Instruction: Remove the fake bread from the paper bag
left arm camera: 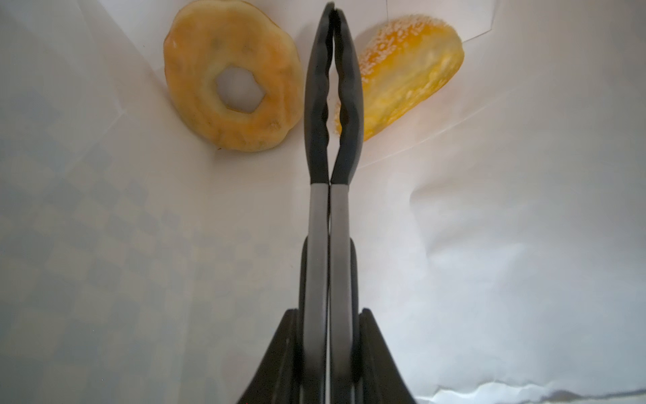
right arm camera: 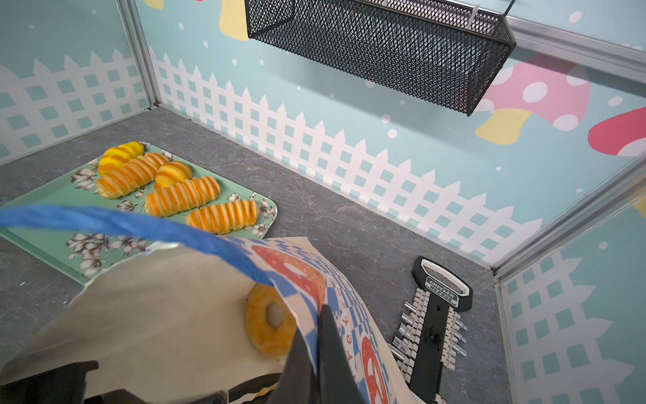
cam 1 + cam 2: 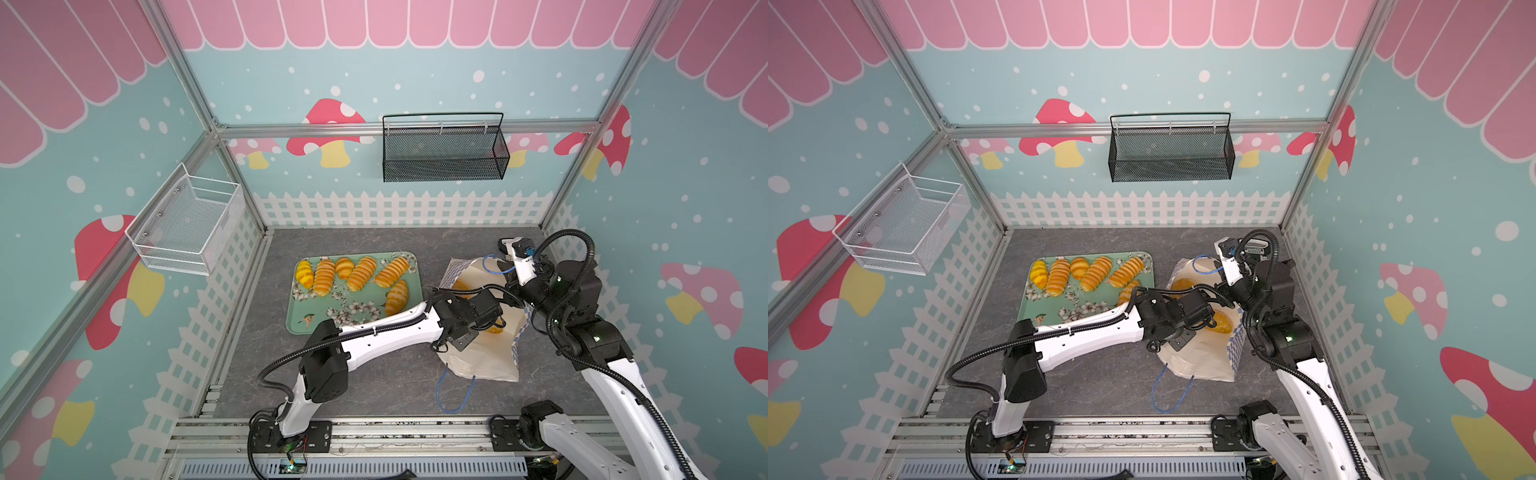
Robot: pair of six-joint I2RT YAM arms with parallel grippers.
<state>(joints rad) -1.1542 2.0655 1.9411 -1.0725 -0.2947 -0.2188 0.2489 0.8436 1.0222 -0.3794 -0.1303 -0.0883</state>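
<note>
The paper bag (image 3: 478,361) (image 3: 1200,357) lies on its side, mouth toward the front edge. My left gripper (image 1: 332,10) reaches deep inside it with long black-tipped fingers, shut, nothing between them. Its tips sit between a ring bagel (image 1: 195,87) and a speckled oval loaf (image 1: 412,70), both resting on the bag's inner paper. My right gripper (image 2: 320,314) is shut on the bag's checkered rim at the far side, holding the mouth up. The bagel (image 2: 257,328) shows under that raised rim. Several pieces of fake bread (image 3: 361,272) lie on the green floral tray (image 3: 299,320).
A black mesh basket (image 3: 444,153) hangs on the back wall and a white wire basket (image 3: 187,224) on the left wall. A black socket holder (image 2: 433,321) lies beside the bag near the right wall. A blue cord handle (image 3: 453,390) trails toward the front edge.
</note>
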